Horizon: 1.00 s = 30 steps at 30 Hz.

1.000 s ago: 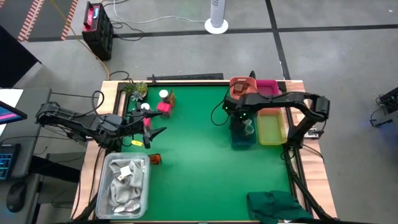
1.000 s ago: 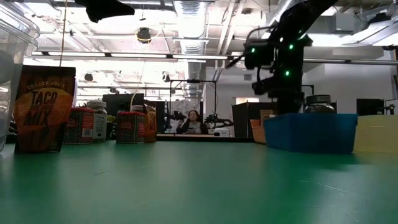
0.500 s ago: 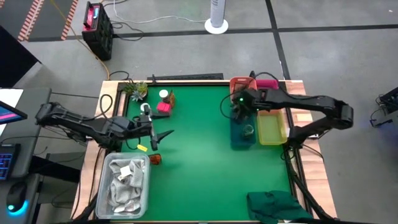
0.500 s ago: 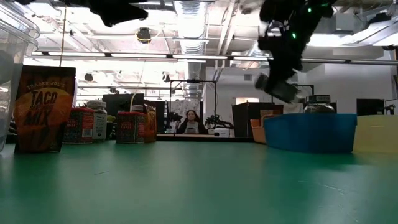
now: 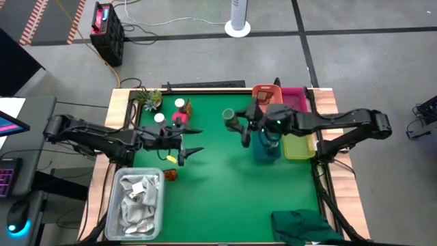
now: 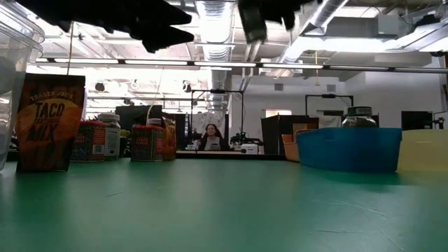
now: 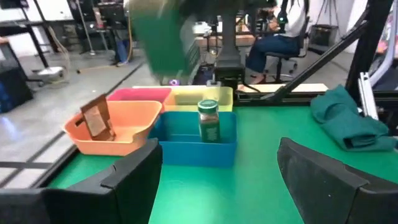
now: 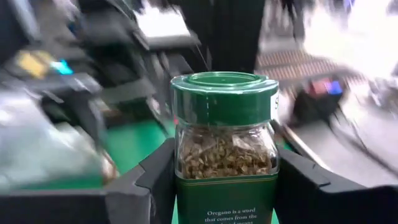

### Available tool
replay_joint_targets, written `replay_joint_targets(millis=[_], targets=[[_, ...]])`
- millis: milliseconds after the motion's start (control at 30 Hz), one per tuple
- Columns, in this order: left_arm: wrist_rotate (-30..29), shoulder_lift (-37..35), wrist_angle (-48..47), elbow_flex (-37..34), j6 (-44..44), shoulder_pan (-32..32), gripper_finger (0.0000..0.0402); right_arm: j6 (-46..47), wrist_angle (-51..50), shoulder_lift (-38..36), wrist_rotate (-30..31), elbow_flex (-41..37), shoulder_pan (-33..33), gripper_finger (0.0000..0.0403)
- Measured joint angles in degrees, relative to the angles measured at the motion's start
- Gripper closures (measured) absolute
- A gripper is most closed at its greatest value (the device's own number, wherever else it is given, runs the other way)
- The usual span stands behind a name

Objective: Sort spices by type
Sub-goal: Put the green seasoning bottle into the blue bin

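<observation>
Right wrist view | right gripper (image 8: 224, 180) clamps oregano jar (image 8: 225, 146) | label cut off

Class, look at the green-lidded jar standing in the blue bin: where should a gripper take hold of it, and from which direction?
Grip the jar by its lid and upper body, coming straight down from above. It stands upright, and the walls of the blue bin hide its lower part, so a sideways approach is blocked.
</observation>
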Motion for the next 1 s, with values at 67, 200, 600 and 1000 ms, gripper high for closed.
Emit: replay_joint_targets(millis=[67, 200, 600, 1000], targets=[[0.23, 1.3, 2.27, -0.02, -1.79, 0.65, 0.01, -1.15, 6.3, -0.01, -0.01, -1.25, 2.04, 0.0181], [0.26, 3.78, 7.29, 0.06, -4.14, 1.01, 0.01, -4.08, 14.09, 1.46, -0.03, -2.22, 5.47, 0.018], [0.25, 9.33, 10.3, 4.36, -5.47, -1.21, 0.01, -11.08, 31.6, 9.69, -1.13, -2.18, 8.15, 0.018], [-0.23, 9.47, 10.57, 8.08, 2.18, -2.27, 0.0059, -10.19, 34.17, 13.19, -4.75, -1.11, 7.0, 0.0179]])
